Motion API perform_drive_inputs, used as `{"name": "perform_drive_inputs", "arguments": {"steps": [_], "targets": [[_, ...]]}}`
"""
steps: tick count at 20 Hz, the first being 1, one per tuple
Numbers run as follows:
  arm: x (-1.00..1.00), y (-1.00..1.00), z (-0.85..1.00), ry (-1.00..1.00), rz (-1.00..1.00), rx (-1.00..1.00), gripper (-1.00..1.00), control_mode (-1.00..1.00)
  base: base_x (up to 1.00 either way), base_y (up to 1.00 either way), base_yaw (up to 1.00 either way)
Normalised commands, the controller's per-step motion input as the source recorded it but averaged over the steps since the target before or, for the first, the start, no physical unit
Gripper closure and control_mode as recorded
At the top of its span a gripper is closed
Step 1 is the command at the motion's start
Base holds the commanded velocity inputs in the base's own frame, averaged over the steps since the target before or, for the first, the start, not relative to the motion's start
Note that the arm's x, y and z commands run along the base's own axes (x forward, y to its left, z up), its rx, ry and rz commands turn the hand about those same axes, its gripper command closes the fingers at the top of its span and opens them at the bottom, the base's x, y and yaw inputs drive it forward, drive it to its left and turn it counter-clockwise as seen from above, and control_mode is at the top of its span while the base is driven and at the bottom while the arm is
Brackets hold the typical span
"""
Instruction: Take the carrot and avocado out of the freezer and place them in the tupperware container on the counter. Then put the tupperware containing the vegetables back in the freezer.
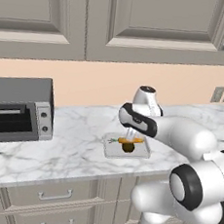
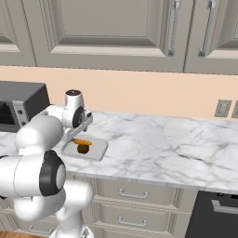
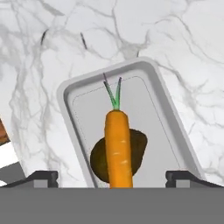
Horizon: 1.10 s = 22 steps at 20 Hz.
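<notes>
The tupperware container (image 3: 151,109) sits on the marble counter (image 1: 71,144). The dark avocado (image 3: 138,148) lies in it, and the orange carrot (image 3: 117,144) lies across the avocado with its green stem pointing away from the hand. My gripper (image 3: 113,179) hovers just above them, open, its fingertips (image 3: 43,177) wide apart on either side of the carrot and touching nothing. From the base views, the gripper (image 1: 130,134) hangs over the container (image 1: 110,150) holding the carrot (image 1: 133,141) and avocado (image 1: 127,148). The freezer is out of view.
A dark toaster oven (image 1: 16,109) stands on the counter to the left. Wall cabinets (image 2: 107,28) hang overhead and drawers (image 2: 132,193) run below the worktop. A dark appliance front (image 2: 216,214) is at the lower right. Outlets (image 1: 223,94) sit on the back wall.
</notes>
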Motion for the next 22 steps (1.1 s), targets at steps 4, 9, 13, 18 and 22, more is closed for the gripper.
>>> {"name": "perform_drive_inputs", "arguments": {"steps": [4,9,13,18,22], "targets": [[-0.06,0.55,-0.03,0.0,-0.24,0.1,-1.0,-1.0,0.0,0.0,0.0],[-0.07,0.46,-0.23,0.04,-0.4,0.09,-1.0,-1.0,0.0,0.0,0.0],[0.01,0.43,-0.46,0.05,-0.56,0.0,-1.0,-1.0,0.0,0.0,0.0],[0.12,0.11,-0.28,0.06,-0.53,0.0,-1.0,-1.0,0.0,0.0,0.0],[0.13,0.0,-0.02,0.04,-0.42,0.06,-1.0,-1.0,0.0,0.0,0.0]]}}
